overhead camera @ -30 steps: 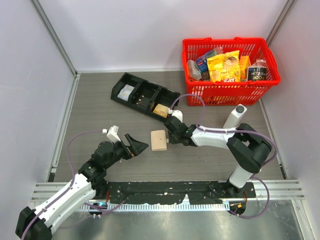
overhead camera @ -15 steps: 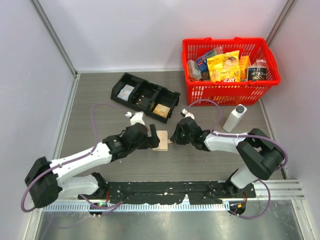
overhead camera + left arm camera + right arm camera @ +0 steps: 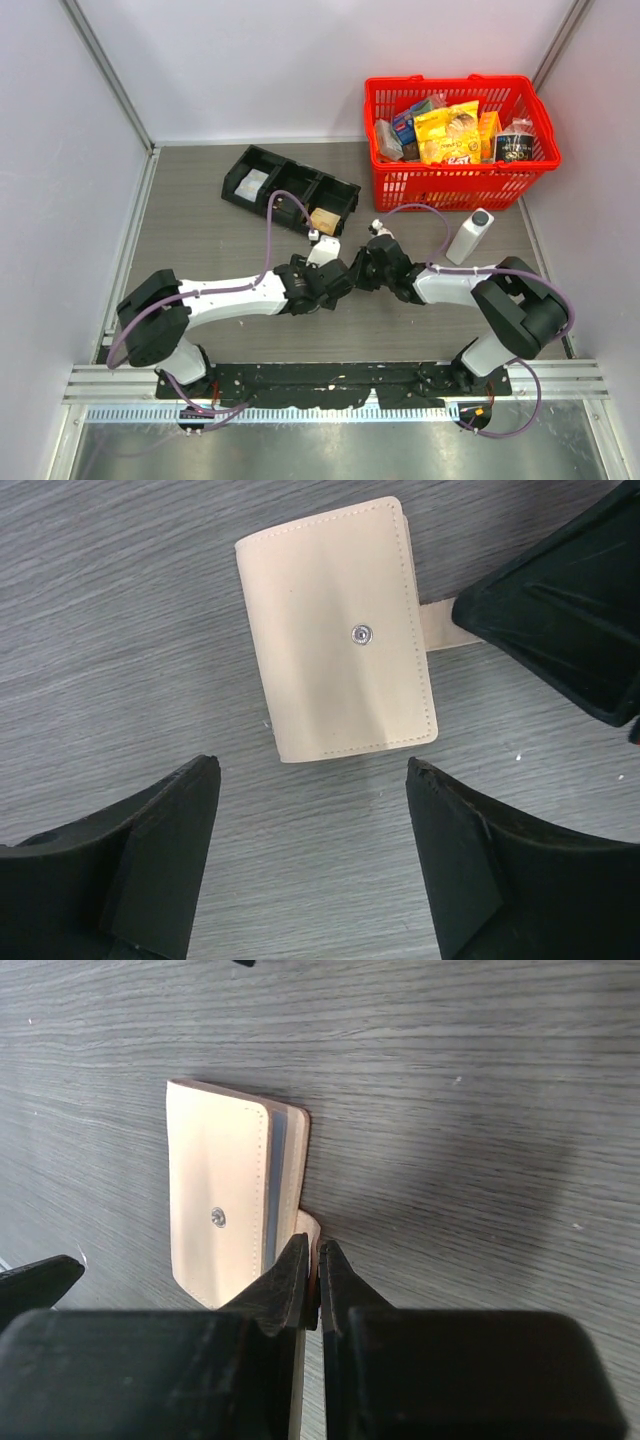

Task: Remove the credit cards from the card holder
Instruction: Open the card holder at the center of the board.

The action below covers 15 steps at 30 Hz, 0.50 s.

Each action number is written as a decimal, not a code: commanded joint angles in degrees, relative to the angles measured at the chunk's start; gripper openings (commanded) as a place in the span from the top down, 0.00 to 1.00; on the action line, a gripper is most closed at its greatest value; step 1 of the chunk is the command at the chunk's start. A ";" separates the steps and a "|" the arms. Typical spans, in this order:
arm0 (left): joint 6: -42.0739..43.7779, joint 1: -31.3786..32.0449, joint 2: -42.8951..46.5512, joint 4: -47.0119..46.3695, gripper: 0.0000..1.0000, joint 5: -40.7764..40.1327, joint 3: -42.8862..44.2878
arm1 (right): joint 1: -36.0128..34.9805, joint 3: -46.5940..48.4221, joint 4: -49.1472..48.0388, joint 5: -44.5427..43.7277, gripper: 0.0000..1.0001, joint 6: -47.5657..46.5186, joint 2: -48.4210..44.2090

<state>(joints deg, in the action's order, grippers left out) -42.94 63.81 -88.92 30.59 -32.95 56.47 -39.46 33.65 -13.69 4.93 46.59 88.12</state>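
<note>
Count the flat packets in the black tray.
2. A white packet in the black tray's left compartment, a tan packet in its right one. The middle compartment looks dark, so another could be hidden there.

The left gripper (image 3: 310, 772) is stretching out from its folded-back pose and is now hovering over the card holder (image 3: 335, 630), which lies just ahead of its wide-spread fingers. The right gripper (image 3: 310, 1252) is barely moving, its tips shut on the closing tab (image 3: 437, 625) directly in front of them.
</note>
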 commanded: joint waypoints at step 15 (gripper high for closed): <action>4.97 0.52 -12.76 -0.97 0.32 2.19 11.03 | 2.81 -1.39 -4.50 4.39 0.99 3.60 3.02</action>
<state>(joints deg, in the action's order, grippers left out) -38.48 64.07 -100.49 30.28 -30.65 64.93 -36.99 32.34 -16.32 8.49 49.71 90.17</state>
